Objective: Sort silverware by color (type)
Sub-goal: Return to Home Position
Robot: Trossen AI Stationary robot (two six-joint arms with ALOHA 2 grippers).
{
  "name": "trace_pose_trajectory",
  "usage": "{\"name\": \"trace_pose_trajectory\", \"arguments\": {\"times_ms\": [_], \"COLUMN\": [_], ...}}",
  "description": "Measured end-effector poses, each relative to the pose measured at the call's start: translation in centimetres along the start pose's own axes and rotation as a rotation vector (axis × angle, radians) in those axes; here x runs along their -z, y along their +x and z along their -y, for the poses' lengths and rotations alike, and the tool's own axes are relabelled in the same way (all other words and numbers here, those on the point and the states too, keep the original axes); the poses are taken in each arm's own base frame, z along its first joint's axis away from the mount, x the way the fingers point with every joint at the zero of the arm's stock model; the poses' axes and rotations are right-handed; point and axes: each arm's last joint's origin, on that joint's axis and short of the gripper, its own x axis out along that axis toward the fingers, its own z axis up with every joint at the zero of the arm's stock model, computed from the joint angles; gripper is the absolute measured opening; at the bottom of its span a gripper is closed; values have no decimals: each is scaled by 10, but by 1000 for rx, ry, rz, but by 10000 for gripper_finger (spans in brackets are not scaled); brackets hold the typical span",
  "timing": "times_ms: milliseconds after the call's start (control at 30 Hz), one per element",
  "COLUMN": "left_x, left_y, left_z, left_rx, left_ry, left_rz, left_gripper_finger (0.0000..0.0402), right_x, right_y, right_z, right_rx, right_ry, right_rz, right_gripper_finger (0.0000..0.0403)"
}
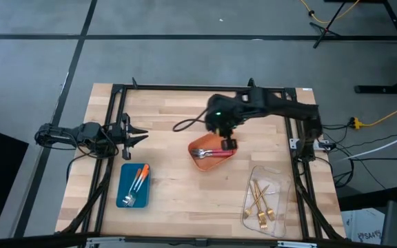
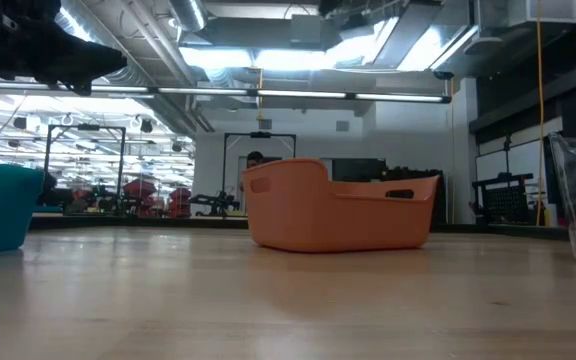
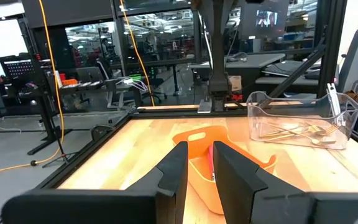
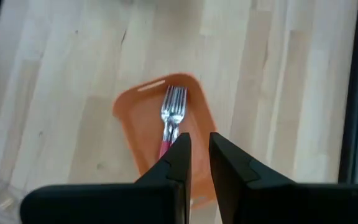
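**High view.** We find every visible fork already in a tray.
- The orange-handled forks lie in the blue tray.
- The pink-handled forks lie in the orange tray.
- The gold forks lie in the clear tray.

No fork shows loose on the tabletop, so we judge the sorting complete, with only parking the arms left. The left gripper hovers near the blue tray. The right gripper hangs over the orange tray.

**Low view.** The three trays rest on the tabletop, and we see no fork lying between them.

**Left wrist view.** The fingers stand a narrow gap apart and hold nothing.

**Right wrist view.** The fingers are likewise slightly parted and empty. They sit above the pink-handled forks and touch neither the forks nor the tray.
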Motion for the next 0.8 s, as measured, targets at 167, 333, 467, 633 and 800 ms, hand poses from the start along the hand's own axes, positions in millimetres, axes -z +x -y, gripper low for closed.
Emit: {"name": "trace_pose_trajectory", "arguments": {"times_ms": [167,333,467,633,800], "left_x": [0,0,0,0,0], "left_y": [0,0,0,0,0], "left_z": [0,0,0,0,0], "left_rx": [0,-8,-9,-10,-10], "left_ry": [0,1,0,0,1], "left_rz": [0,-3,-2,-2,-3], "left_gripper_finger": [70,70,70,70,70], "right_x": [15,32,45,67,97], "right_y": [-31,-65,-82,-85,-73], "right_z": [-8,-12,-13,-14,-8], "right_rx": [30,45,54,64,100], "right_ry": [-8,-8,-5,5,77], "right_rz": [-2,28,41,50,131], "right_gripper_finger": [44,44,44,44,44]}}
